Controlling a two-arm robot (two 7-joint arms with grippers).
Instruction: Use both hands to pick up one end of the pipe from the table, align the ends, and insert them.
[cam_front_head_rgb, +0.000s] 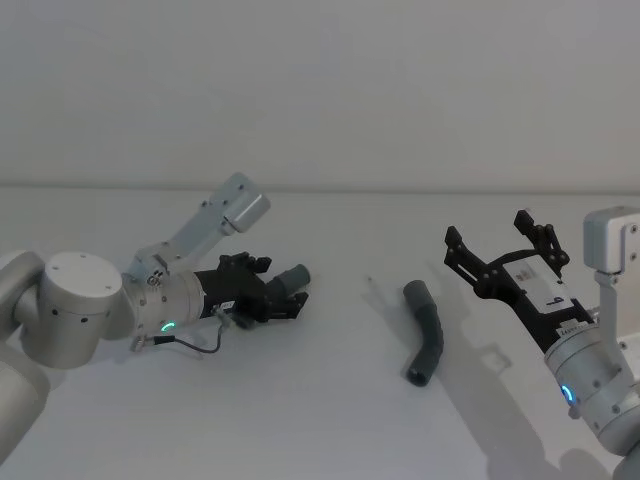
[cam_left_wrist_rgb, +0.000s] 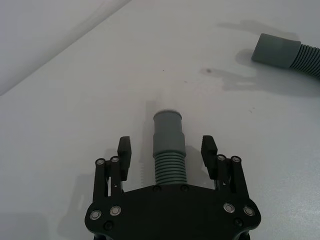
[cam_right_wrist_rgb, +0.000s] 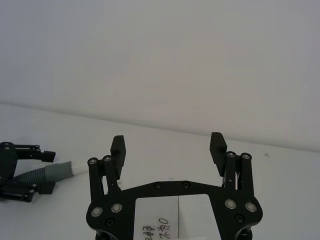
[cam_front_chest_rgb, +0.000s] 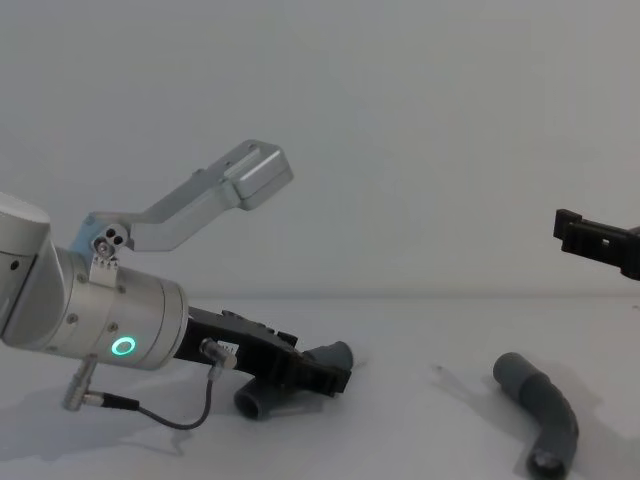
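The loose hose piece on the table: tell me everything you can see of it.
The loose hose piece is dark grey, gently bent, with a ribbed middle and a smooth cuff at each end; it looks like flexible plastic. It lies flat on the white table, on the robot's right, its near end open. Only the table touches it.

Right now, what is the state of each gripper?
Left gripper: open, around a hose piece, not gripping it.
Right gripper: open, empty.
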